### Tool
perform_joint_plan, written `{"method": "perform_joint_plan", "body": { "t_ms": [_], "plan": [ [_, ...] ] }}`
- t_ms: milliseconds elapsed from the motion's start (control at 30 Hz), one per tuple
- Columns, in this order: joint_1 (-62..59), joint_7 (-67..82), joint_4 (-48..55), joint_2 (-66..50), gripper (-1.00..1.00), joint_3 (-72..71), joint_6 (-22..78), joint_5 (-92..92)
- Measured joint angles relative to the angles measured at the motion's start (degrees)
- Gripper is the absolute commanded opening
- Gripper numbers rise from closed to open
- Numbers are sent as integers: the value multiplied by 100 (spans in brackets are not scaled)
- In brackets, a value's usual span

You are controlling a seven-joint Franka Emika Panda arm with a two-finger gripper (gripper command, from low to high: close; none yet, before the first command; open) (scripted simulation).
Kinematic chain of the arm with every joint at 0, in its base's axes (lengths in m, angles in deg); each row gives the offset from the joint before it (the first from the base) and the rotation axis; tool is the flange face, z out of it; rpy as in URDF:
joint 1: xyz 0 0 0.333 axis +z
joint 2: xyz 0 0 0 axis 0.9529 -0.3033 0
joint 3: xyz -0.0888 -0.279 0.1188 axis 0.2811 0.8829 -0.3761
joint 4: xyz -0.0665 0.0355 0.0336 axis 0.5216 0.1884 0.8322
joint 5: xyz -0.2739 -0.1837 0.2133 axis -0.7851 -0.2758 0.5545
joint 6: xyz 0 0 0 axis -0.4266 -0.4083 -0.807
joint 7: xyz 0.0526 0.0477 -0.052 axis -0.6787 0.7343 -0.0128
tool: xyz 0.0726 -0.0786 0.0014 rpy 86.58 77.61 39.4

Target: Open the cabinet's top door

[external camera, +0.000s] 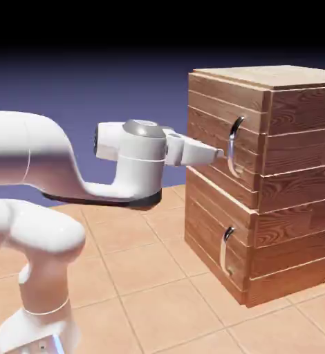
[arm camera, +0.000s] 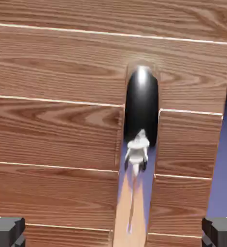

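Two wood panels, one above the other, form the front of the cabinet point(external camera: 300, 148), which stands on the tiled floor point(external camera: 134, 276) at the exterior view's right. The door point(external camera: 217, 117) is the upper and taller of the two: horizontal brown planks, pale lines at the seams, dark grain showing as loops and streaks in the hand view. It sits flush above the lower panel point(external camera: 210, 228), a bright seam running between them.

Door handle point(external camera: 232, 146): long, curved, upright, polished metal, mounted toward the panel edge at the exterior view's right. Surface mirror-like. In the hand view its upper part reads black with a white highlight; further down it reflects blue-violet, tan and a small white shape resembling the arm. Lower handle point(external camera: 226, 250): same curved form, shorter, also upright.

Container: the cabinet, both panels closed; interior hidden, contents cannot be told. Its top point(external camera: 276, 75) is paler wood, flat.

Arm point(external camera: 141, 162): white, reaching from left to right at the height of the door. Fingers point(arm camera: 113, 232): open, spread wide, one tip on each side of the handle in the hand view, nothing gripped. In the exterior view the tips are near the handle; contact cannot be told.
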Motion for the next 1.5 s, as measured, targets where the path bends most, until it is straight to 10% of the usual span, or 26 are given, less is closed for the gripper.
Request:
{"method": "perform_joint_plan", "body": {
  "t_ms": [467,500,1500],
  "plan": [
    [1412,-1680,659,-12,0,1144,491,-2301],
    [1599,-1717,790,-109,-100,1246,549,-2353],
    [102,-787,-1940,962,-100,-4525,5079,4183]
  ]
}}
